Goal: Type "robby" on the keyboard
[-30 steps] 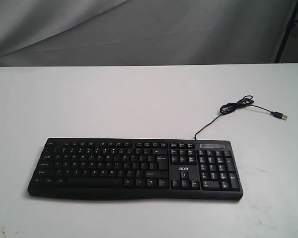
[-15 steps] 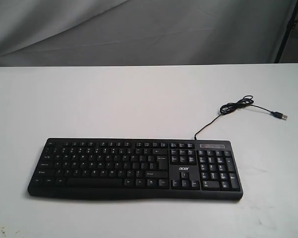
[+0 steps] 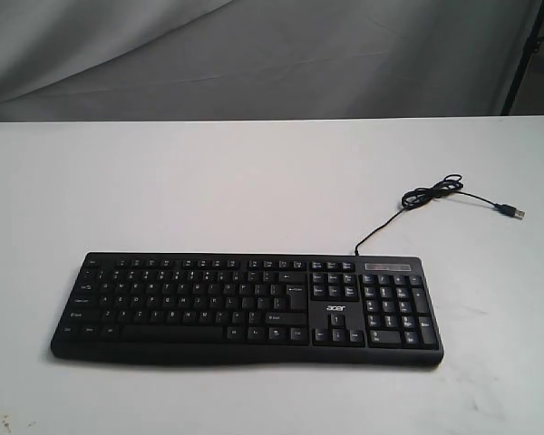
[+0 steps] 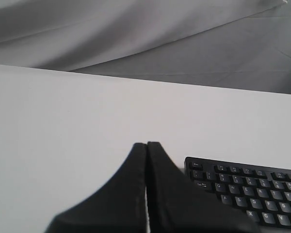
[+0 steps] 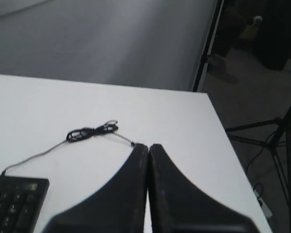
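Left gripper [image 4: 146, 144]: jaws pressed together, tips meeting along a thin seam; nothing between them; hanging above the bare table [image 4: 63, 121].
Right gripper [image 5: 148, 146]: jaws likewise pressed together; nothing held.
Keyboard [image 3: 245, 308]: flat on the table, keys up; its Esc corner lies ahead of the left jaws, to their inner side and below tip level; its number-pad corner shows on the inner side of the right jaws, nearer the wrist than the tips; neither pair touches it.
Cable [image 5: 89, 132]: runs from the keyboard's back edge to a small coil ahead of the right jaws; plug [image 3: 515, 213] loose on the table, joined to nothing.
Exterior view: neither gripper in frame.
Handling, judged: stiff plastic shell, probably light; likely to skate on the smooth table under a slanted push; keys sprung and shallow; not fragile under a modest press.
Contact, judged: no grasp called for; closed tips serve as a single finger; meet each cap at its centre, straight down, then lift clear.
Progress, judged: no tip over any key; typing not begun; first letter sits in the upper letter row on the left jaws' half; legends too small to read here.
Risk, judged: broad tips may bridge two caps; the double b needs a full release between presses.
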